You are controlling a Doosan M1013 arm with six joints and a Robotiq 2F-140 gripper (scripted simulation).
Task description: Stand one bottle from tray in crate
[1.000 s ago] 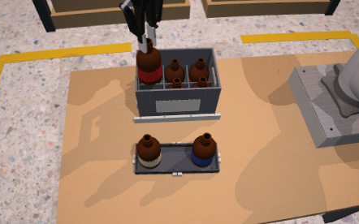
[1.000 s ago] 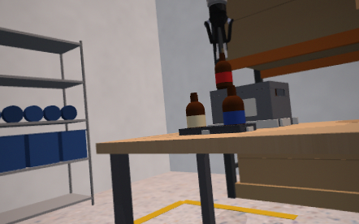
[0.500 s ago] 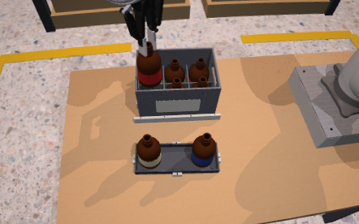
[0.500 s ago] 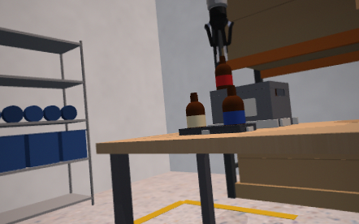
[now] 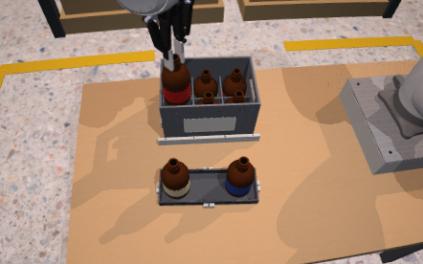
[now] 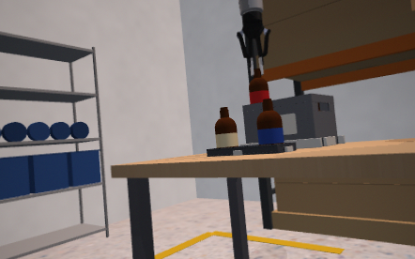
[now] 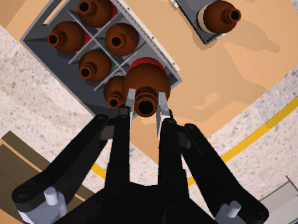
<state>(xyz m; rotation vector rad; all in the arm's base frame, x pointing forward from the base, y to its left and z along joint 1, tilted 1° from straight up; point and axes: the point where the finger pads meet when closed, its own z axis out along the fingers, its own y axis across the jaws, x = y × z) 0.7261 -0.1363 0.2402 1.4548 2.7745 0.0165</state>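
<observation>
My gripper (image 5: 174,58) (image 6: 257,69) (image 7: 146,100) is shut on the neck of a brown bottle with a red label (image 5: 175,85) (image 6: 258,92) (image 7: 150,80). It holds the bottle upright over the left end of the grey crate (image 5: 173,125) (image 6: 306,110) (image 7: 43,26), and most of the body stands above the rim. Several brown bottles (image 5: 235,77) (image 7: 96,10) stand in the other cells. On the dark tray (image 5: 207,184) (image 6: 240,148), a cream-label bottle (image 5: 175,178) (image 6: 226,128) (image 7: 216,16) and a blue-label bottle (image 5: 239,177) (image 6: 269,123) stand upright.
The arm's grey base plate (image 5: 389,124) sits on the table's right side. A metal shelf (image 6: 38,136) with blue boxes stands off to the left. Wooden pallets and boxes (image 5: 144,11) lie behind the table. Yellow lines (image 5: 73,61) mark the floor.
</observation>
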